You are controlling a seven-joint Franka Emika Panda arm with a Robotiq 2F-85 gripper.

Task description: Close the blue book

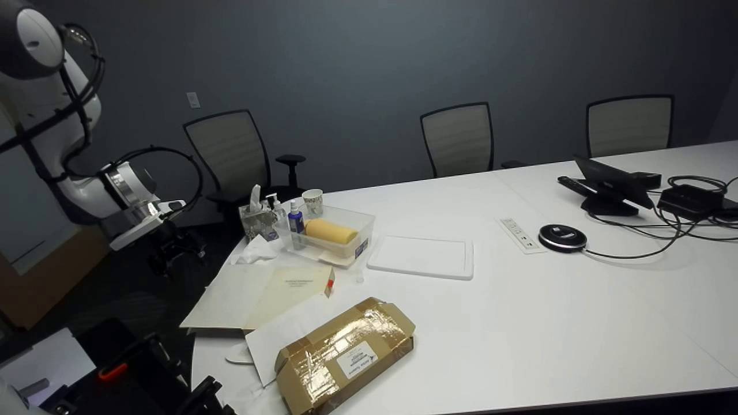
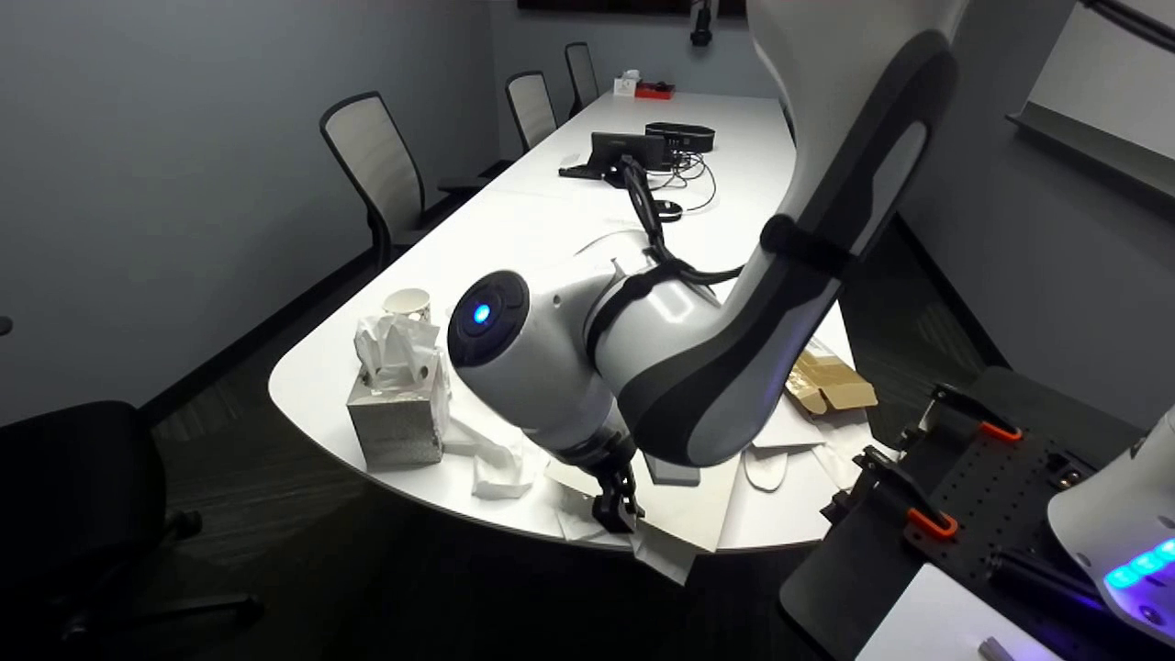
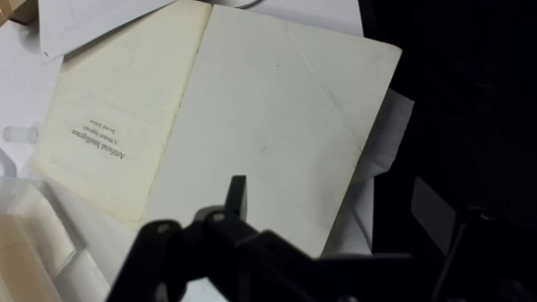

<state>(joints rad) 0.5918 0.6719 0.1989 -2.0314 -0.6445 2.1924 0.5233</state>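
Note:
The blue book lies open on the table's near corner, its cream title page (image 1: 297,285) and pale inside cover (image 1: 230,297) facing up. Its dark blue outside is hidden underneath. In the wrist view, the inside cover (image 3: 268,105) fills the middle, with its free edge by the table edge. The book is partly hidden by the arm in an exterior view (image 2: 693,509). My gripper (image 3: 335,201) is open and empty. One finger shows over the inside cover, the other beyond its free edge, over dark floor. The gripper also shows in both exterior views (image 1: 176,253) (image 2: 620,509), apart from the book in the former.
A tan-gold package (image 1: 351,351) and a white sheet (image 1: 282,337) lie beside the book, the sheet overlapping it. A clear bin (image 1: 360,227) with a yellow roll, a tissue box (image 2: 399,427), crumpled tissue (image 1: 256,251) and a white flat pad (image 1: 424,256) stand nearby.

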